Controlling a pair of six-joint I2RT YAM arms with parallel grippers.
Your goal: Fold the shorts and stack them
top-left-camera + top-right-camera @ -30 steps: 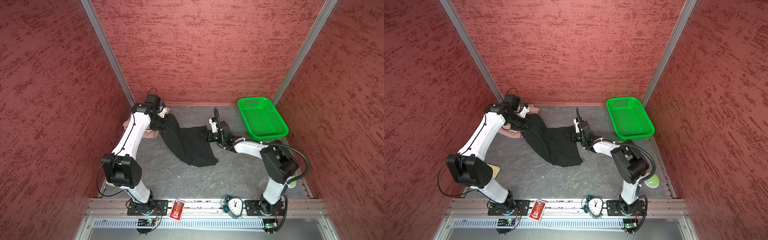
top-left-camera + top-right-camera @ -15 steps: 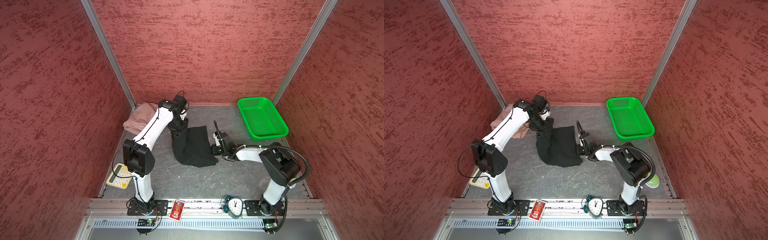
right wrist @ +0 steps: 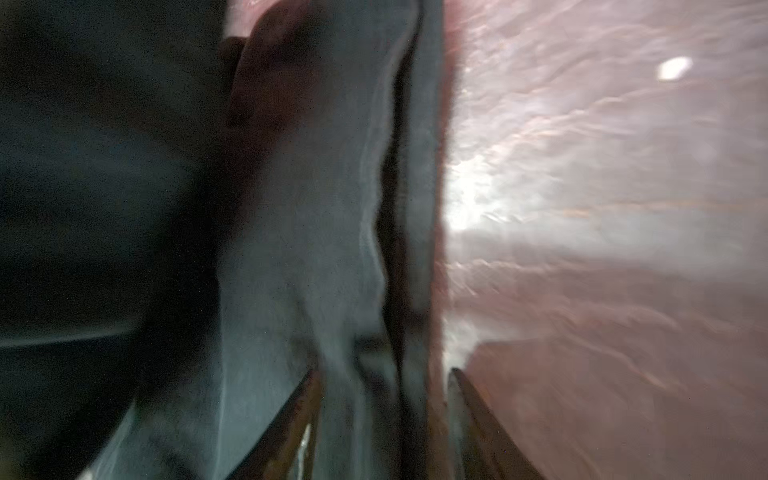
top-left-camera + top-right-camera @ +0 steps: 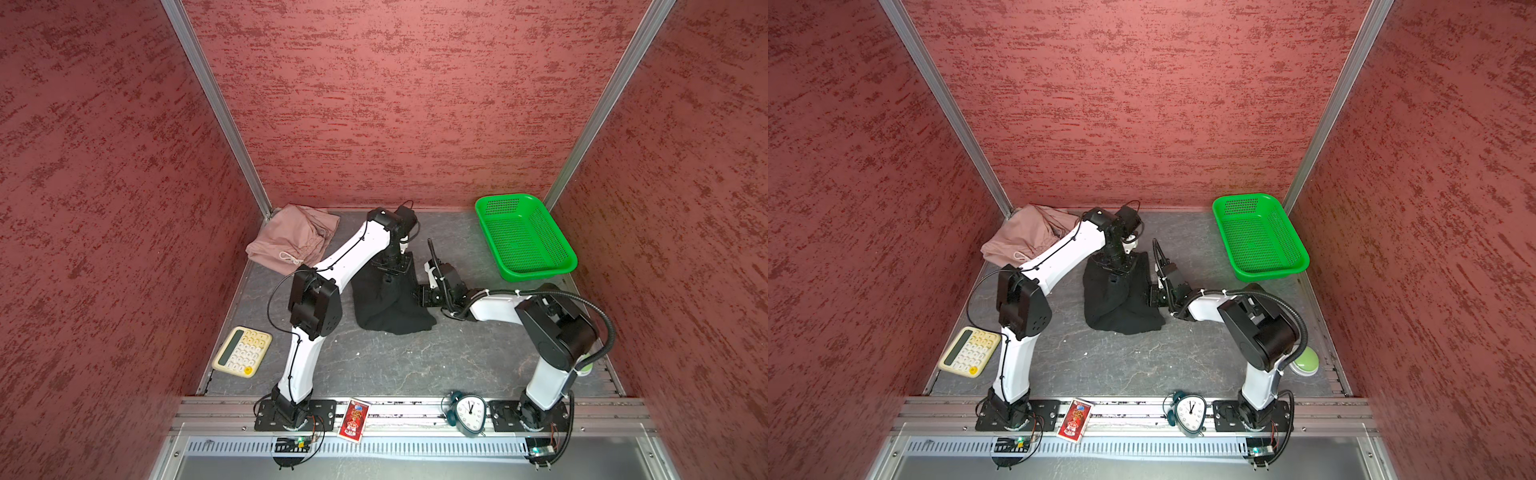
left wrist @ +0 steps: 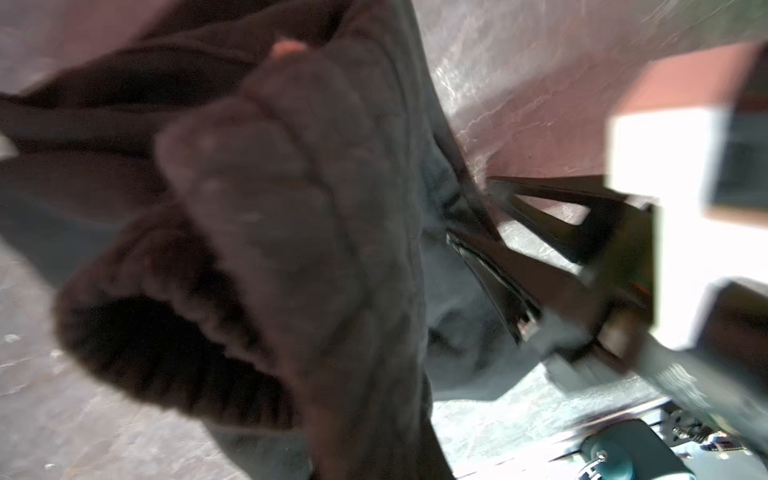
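Left pincer [image 4: 392, 268] is nearly closed, holding the black shorts; right pincer [image 4: 419, 296] stands part-open around black shorts [image 4: 386, 311] edge. Hazard: fabric may snag a finger, dragging the fold open

Soft matt cloth on black shorts [image 4: 388, 309] & pink shorts [image 4: 291, 239]; basket [image 4: 540, 272] glossy green plastic mesh; table [image 4: 395, 361] matt grey.

Pink shorts [image 4: 291, 237], black shorts [image 4: 390, 305], green basket [image 4: 538, 272]

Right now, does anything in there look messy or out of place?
Yes. The pink shorts lie crumpled in the back left corner, unfolded. The black shorts sit bunched in the middle, apart from them rather than stacked.
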